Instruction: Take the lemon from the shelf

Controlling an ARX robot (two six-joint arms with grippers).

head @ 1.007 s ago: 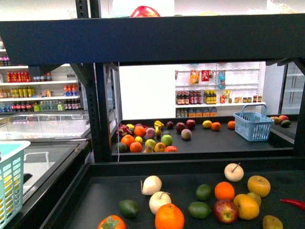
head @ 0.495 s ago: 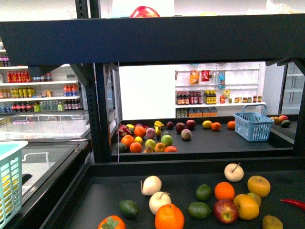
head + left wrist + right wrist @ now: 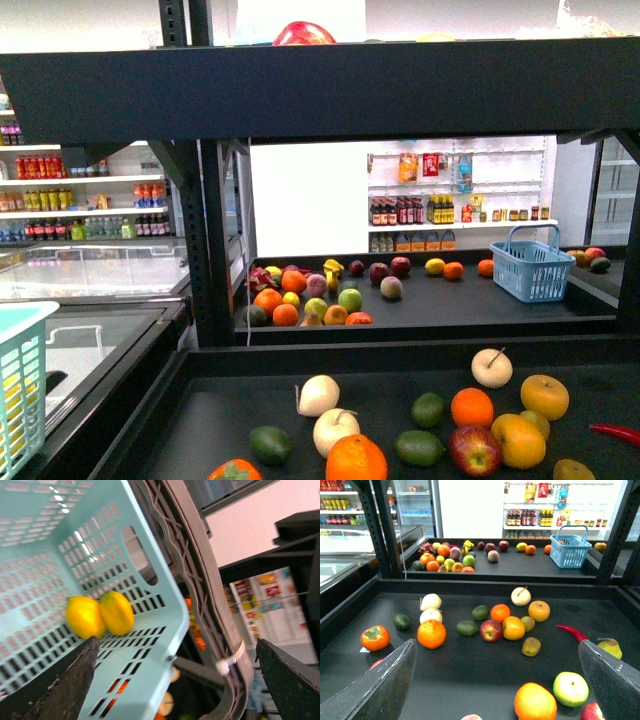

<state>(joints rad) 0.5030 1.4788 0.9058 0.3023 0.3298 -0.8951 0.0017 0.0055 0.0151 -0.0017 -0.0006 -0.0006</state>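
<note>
Both our jaws wide, empty. Two lemons (image 3: 100, 615) sit in teal basket (image 3: 150, 630); we scan shelf (image 3: 470, 675) for another.

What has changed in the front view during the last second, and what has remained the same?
The whole front view shifted slightly: the fruit on the shelf sits a little lower in the picture, and the light-green basket at the left edge sits lower and further left. That suggests the camera moved, not the objects. No fruit changed place relative to the others, nothing was grasped or released, and no arm appears in this view.
</note>
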